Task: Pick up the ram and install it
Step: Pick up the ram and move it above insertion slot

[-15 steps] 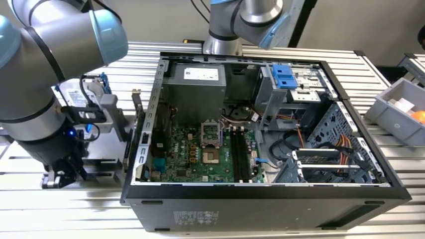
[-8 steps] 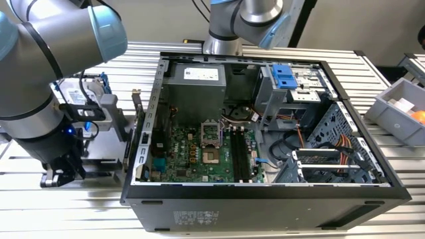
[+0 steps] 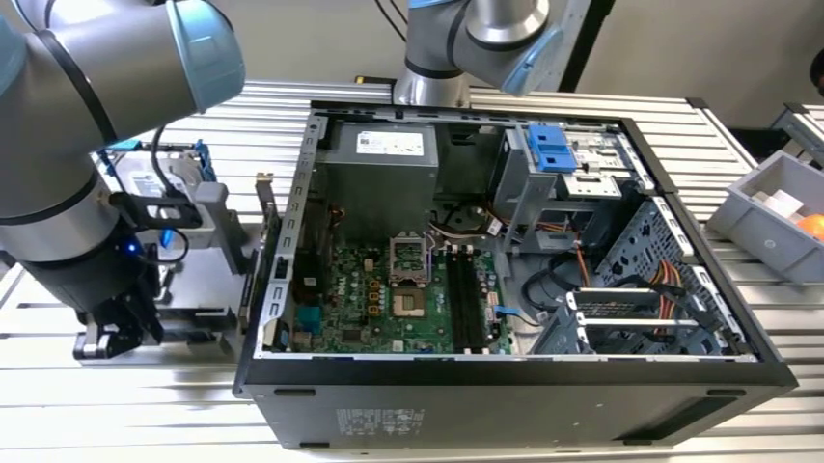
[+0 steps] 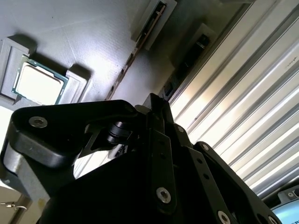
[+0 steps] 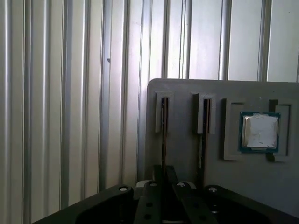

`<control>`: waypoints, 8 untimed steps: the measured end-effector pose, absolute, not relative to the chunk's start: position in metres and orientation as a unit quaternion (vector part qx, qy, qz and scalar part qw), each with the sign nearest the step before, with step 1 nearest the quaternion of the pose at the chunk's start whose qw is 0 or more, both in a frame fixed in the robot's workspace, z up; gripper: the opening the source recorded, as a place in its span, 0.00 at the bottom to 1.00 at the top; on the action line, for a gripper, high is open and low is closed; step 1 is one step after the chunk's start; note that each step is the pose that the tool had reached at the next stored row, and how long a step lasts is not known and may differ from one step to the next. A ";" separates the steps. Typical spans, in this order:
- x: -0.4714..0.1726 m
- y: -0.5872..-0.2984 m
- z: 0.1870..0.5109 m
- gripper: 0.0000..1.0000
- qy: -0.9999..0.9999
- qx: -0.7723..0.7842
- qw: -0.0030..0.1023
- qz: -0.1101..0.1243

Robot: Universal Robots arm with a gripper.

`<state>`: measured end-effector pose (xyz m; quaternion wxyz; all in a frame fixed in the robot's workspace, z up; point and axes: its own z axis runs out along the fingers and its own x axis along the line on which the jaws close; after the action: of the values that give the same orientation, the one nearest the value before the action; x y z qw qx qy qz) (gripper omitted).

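A grey holder (image 5: 187, 88) lies on the slatted table with two ram sticks standing on edge in its slots. My gripper (image 5: 163, 173) is down on the ram (image 5: 164, 126) that sits farthest from the processor chip (image 5: 259, 131), with its fingers close together on the board's thin edge. That ram is still seated in its slot. In the second wrist view the same ram (image 4: 187, 60) runs down to the gripper (image 4: 156, 100). The second stick (image 5: 203, 133) stands beside it. In the exterior view the gripper (image 3: 110, 333) is low at the exterior view's left, beside the open computer case (image 3: 277, 289).
Inside the case the motherboard (image 3: 373, 299) has long empty memory slots (image 3: 470, 299) beside the processor socket (image 3: 409, 260). A blue drive bracket (image 3: 554, 149) sits at the case's far side. A grey bin (image 3: 773, 207) stands at the exterior view's right. A second arm's base (image 3: 445, 58) rises behind the case.
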<state>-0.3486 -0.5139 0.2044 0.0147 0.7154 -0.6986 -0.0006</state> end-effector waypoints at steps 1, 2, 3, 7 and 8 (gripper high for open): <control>-0.349 -0.514 0.205 0.00 -0.699 0.715 0.015 -0.001; -0.349 -0.514 0.206 0.00 -0.699 0.715 0.015 -0.001; -0.349 -0.514 0.206 0.00 -0.699 0.715 0.015 -0.001; -0.349 -0.514 0.209 0.00 -0.699 0.715 0.015 -0.001; -0.349 -0.514 0.209 0.00 -0.699 0.715 0.015 -0.001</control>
<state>-0.3485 -0.5139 0.2091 0.0147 0.7154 -0.6986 -0.0006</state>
